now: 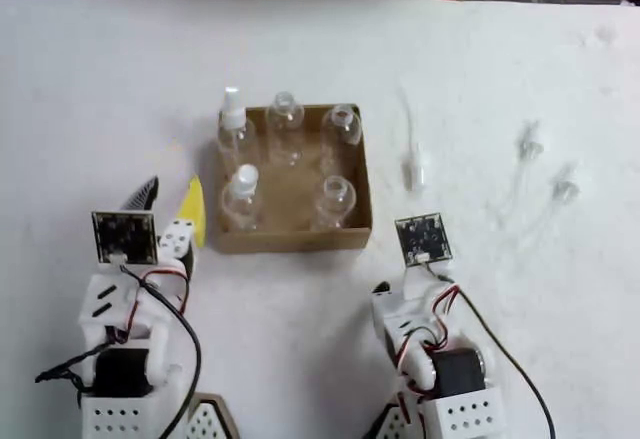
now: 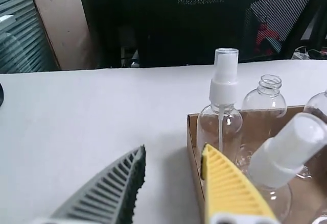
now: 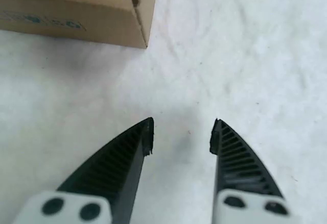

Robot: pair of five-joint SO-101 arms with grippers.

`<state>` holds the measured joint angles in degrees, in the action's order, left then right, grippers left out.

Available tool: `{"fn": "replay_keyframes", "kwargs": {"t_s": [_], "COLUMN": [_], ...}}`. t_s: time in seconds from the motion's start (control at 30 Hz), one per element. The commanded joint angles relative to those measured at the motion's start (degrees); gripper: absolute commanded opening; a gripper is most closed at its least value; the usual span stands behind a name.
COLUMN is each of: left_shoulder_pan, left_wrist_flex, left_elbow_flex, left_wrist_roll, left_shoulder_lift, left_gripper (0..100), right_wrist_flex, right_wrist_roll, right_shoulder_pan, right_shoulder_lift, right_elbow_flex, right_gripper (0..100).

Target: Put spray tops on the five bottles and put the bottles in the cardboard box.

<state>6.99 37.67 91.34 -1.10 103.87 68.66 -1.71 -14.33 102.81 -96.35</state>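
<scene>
Cardboard box (image 1: 290, 239) holds three uncapped bottles (image 1: 286, 121); left gripper (image 2: 173, 155) and right gripper (image 3: 182, 134) jaws wide, empty. Thin spray tops (image 1: 414, 164) right of it may slip when pinched.

office-like room, mesh chair back (image 2: 292, 7), window blinds (image 2: 20, 30), wooden panel (image 2: 57, 25), white-covered table (image 2: 76, 119)

Cardboard box (image 1: 290, 240) brown; bottles (image 1: 286, 119) clear and colourless; spray tops (image 1: 232, 104) white; table (image 1: 100, 79) white; left gripper (image 2: 173, 150) ribbed, one finger grey and one yellow; right gripper (image 3: 182, 127) ribbed black on both fingers, with white mounts.
</scene>
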Motion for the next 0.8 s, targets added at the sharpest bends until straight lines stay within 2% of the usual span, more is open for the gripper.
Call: {"fn": "replay_keyframes", "kwargs": {"t_s": [0.0,0.17,0.33,0.43,0.57,0.63,0.77], "left_shoulder_pan": [0.3,0.3,0.3,0.3,0.3,0.3,0.3], "left_wrist_flex": [-1.7,-1.7,-1.7,-1.7,-1.7,-1.7,-1.7], "left_elbow_flex": [-0.6,-0.5,-0.5,-0.5,-0.5,-0.5,-0.5], "left_wrist_roll": [-0.6,-0.6,-0.6,-0.6,-0.6,-0.6,-0.7], "left_shoulder_lift": [0.4,0.4,0.4,0.4,0.4,0.4,0.4], "left_gripper": [17,15,2,3,2,2,2], "right_wrist_flex": [0.1,0.0,0.3,1.5,1.2,1.2,-2.9], "right_wrist_roll": [-0.7,-0.7,-0.7,-0.7,-0.7,-0.7,-0.7], "right_shoulder_pan": [0.4,0.4,0.4,0.4,-0.1,0.0,0.4], "right_shoulder_lift": [0.3,0.3,0.3,0.3,0.3,0.3,0.3], "right_elbow_flex": [-0.5,-0.5,-0.5,-0.5,-0.5,-0.5,-0.5], "right_gripper": [16.4,16.6,16.2,13.8,0.5,4.2,5.0]}}
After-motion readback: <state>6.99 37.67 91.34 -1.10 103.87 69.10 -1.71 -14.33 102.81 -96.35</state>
